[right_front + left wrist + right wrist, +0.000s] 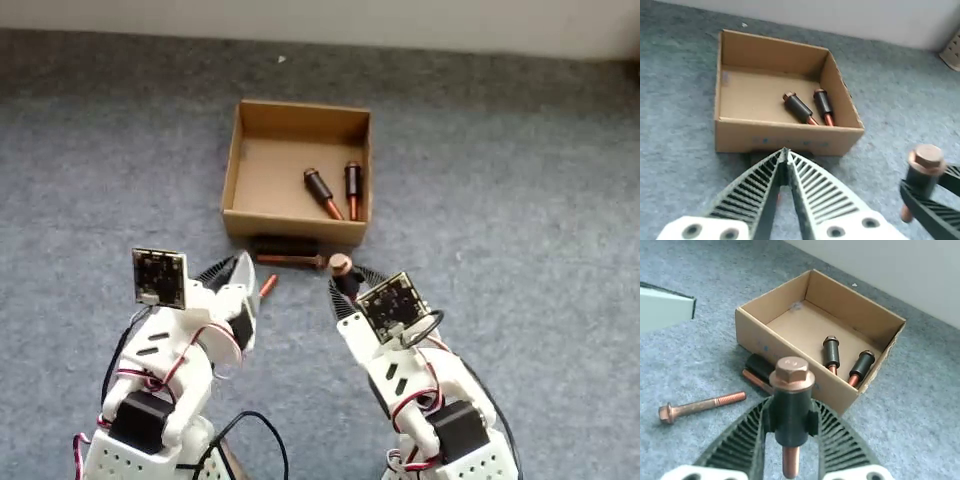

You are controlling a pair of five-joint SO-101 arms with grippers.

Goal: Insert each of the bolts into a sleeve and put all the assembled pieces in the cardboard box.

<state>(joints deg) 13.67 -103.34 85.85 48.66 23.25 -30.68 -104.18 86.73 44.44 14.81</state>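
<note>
Just before the box (pixel 231 172), right gripper (pixel 790 412) clamped on an upright sleeved bolt (pixel 790 390), left gripper (pixel 785 154) pinched shut, a sleeve (pixel 283 245) at its front wall, two assembled pieces (pixel 322 192) inside.

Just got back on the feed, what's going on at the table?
The right gripper holds an assembled piece upright, just short of the box. Two finished pieces lie inside it. The left gripper is shut on nothing. A loose bolt lies on the carpet near it; a sleeve and second bolt lie by the box front.
</note>
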